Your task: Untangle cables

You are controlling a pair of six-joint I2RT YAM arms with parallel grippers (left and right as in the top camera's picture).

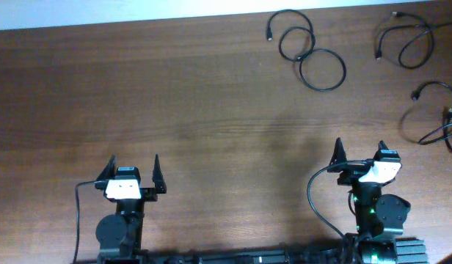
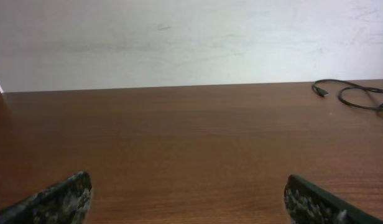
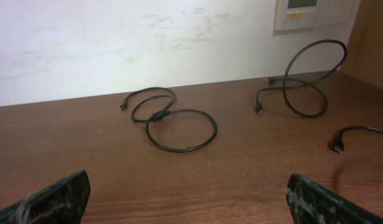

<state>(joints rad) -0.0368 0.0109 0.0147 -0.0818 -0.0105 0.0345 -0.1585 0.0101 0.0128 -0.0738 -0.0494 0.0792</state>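
Observation:
Three thin black cables lie apart at the far right of the brown table. One coiled cable [image 1: 314, 53] has two loops; it shows in the right wrist view [image 3: 179, 127] and partly in the left wrist view [image 2: 356, 96]. A second looped cable [image 1: 408, 40] lies near the far right corner, one loop standing up [image 3: 306, 78]. A third cable [image 1: 437, 117] lies at the right edge, its plug end visible [image 3: 338, 147]. My left gripper [image 1: 131, 176] is open and empty near the front edge. My right gripper [image 1: 360, 160] is open and empty, short of the cables.
A white wall runs behind the table's far edge [image 1: 138, 22]. A white wall panel [image 3: 309, 12] hangs above the far right corner. Thick black arm wires [image 1: 314, 202] hang at the arm bases by the front edge.

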